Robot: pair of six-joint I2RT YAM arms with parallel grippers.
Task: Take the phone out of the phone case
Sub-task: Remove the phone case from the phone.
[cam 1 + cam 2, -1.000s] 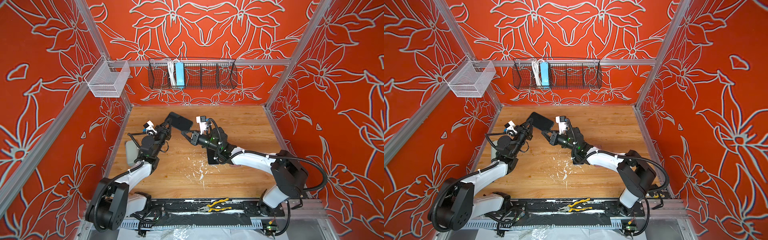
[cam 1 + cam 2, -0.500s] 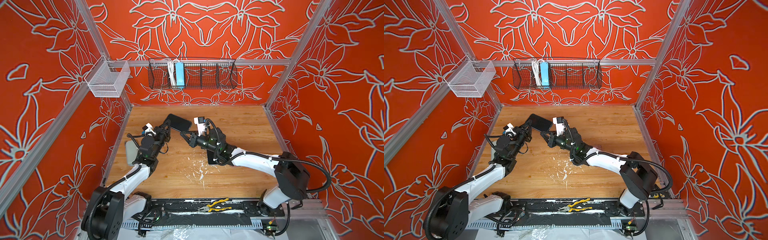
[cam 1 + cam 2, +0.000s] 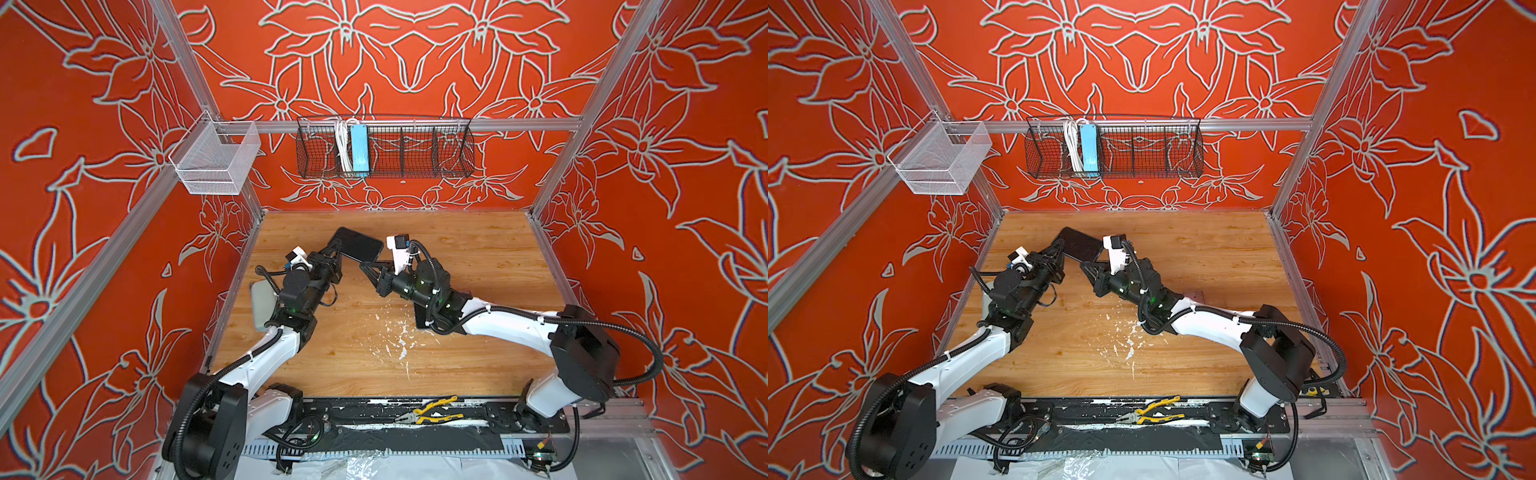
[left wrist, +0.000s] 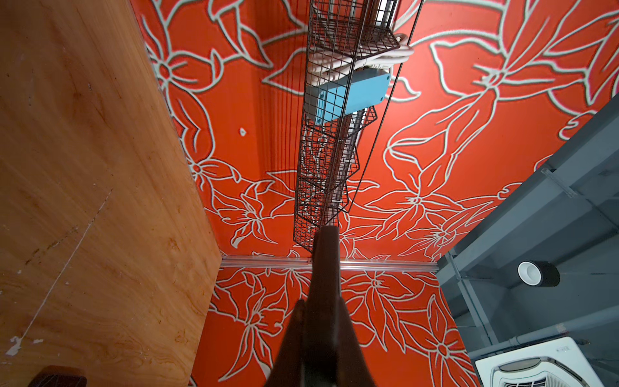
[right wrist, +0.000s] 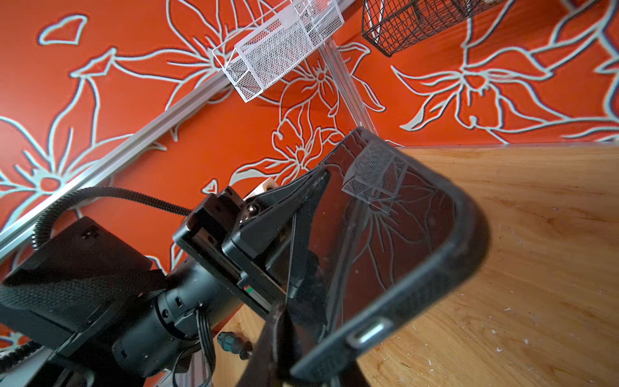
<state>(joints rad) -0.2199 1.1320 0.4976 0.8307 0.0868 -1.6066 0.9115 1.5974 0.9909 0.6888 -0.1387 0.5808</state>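
You have the phone (image 3: 358, 245) lifted above the wooden table (image 3: 478, 257) at about 11 o'clock. It is tilted, its glossy black screen is ringed by a dark rounded rim, and a silver port slot sits in one short edge. Your left gripper (image 3: 334, 248) pinches its far-left end tight. Your right gripper (image 3: 365, 264) meets the near corner, but I cannot tell if it clamps. A dusty-pink corner peeks from under the right arm toward 3 o'clock. At 12 o'clock the black wire basket (image 3: 415, 156) holds a blue power strip (image 3: 359, 147) and a white cable (image 3: 342, 145). A white mesh bin (image 3: 216, 166) hangs at 10.
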